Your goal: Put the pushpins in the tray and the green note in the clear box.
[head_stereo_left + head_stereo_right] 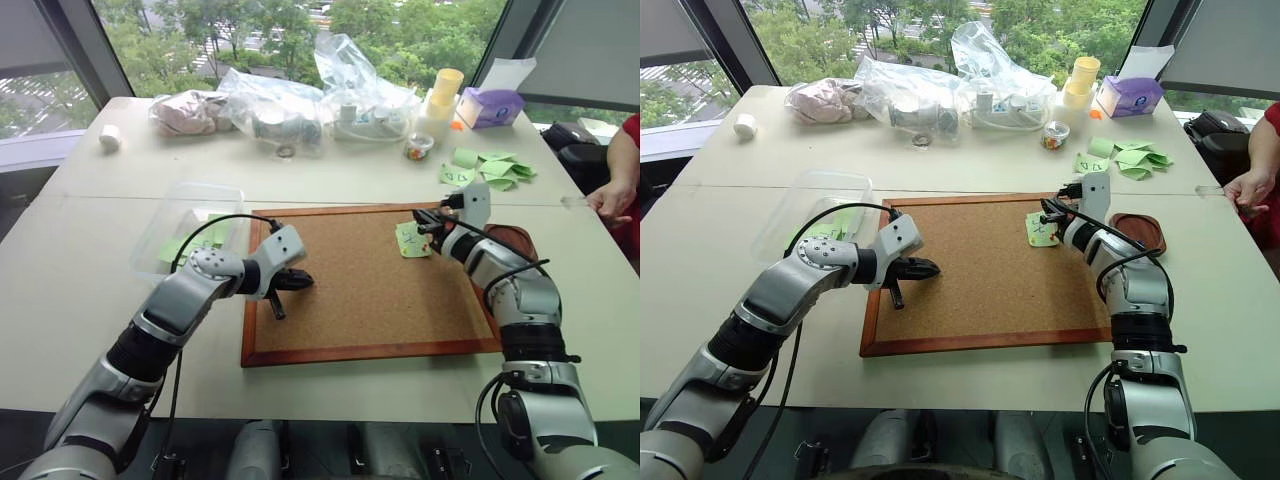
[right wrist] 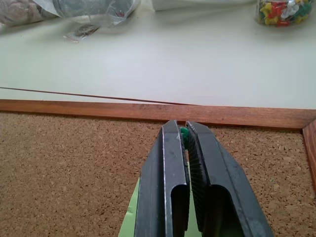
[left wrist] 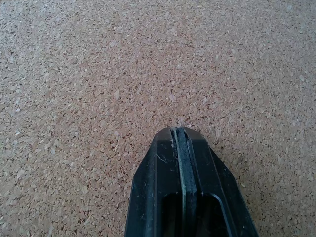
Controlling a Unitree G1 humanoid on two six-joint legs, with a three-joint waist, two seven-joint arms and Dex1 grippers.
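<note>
Your left gripper (image 3: 180, 136) has its smooth black fingers pressed together, empty, over the grainy corkboard (image 1: 350, 290). Your right gripper (image 2: 184, 132) pinches a green pushpin (image 2: 183, 132) above the flat green note (image 1: 411, 239); its scribble is unreadable. Beside that gripper sits the rounded wooden tray (image 1: 1140, 232); the clear box (image 1: 190, 225) lies beyond your left gripper.
</note>
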